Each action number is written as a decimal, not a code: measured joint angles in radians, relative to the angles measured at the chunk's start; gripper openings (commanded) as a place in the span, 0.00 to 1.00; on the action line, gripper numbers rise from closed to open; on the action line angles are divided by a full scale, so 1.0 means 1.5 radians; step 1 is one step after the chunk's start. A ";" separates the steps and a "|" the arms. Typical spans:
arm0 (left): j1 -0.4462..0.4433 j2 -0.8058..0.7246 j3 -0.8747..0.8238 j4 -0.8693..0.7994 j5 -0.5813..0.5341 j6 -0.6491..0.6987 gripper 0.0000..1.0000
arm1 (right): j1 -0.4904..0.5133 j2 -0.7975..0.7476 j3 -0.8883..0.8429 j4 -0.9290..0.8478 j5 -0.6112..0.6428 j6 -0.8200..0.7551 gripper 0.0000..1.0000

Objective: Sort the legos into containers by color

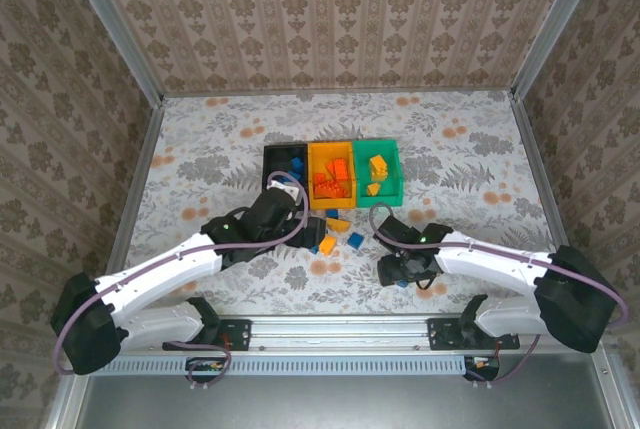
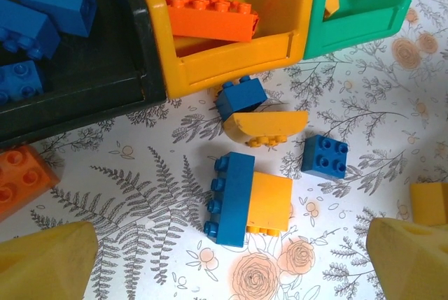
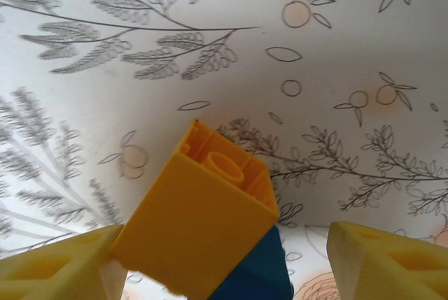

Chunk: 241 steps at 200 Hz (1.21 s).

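The containers stand in a row: black with blue legos, orange with red-orange ones, green with yellow ones. My left gripper is open just in front of them, above a blue and a yellow lego lying side by side. A small blue lego, a curved yellow one and another blue one lie beyond it. My right gripper hangs low over the table to the right. A yellow lego lying on a blue one leans on its left finger. The right finger stands clear of it.
A red-orange lego lies left of the left gripper and a yellow one to its right. The loose legos cluster in front of the orange container. Patterned walls enclose the floral table.
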 measured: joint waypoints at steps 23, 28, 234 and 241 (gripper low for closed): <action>0.005 -0.001 -0.002 0.001 -0.002 -0.002 1.00 | 0.000 0.033 0.010 0.000 0.034 -0.001 0.72; 0.006 -0.002 -0.003 0.000 -0.003 -0.003 1.00 | 0.000 0.036 0.013 0.000 0.041 -0.001 0.72; 0.031 -0.114 -0.087 -0.025 -0.034 -0.017 1.00 | -0.146 0.065 0.274 0.079 0.044 -0.065 0.35; 0.032 -0.121 -0.092 -0.031 -0.035 -0.020 1.00 | -0.159 0.091 0.295 0.096 0.049 -0.068 0.35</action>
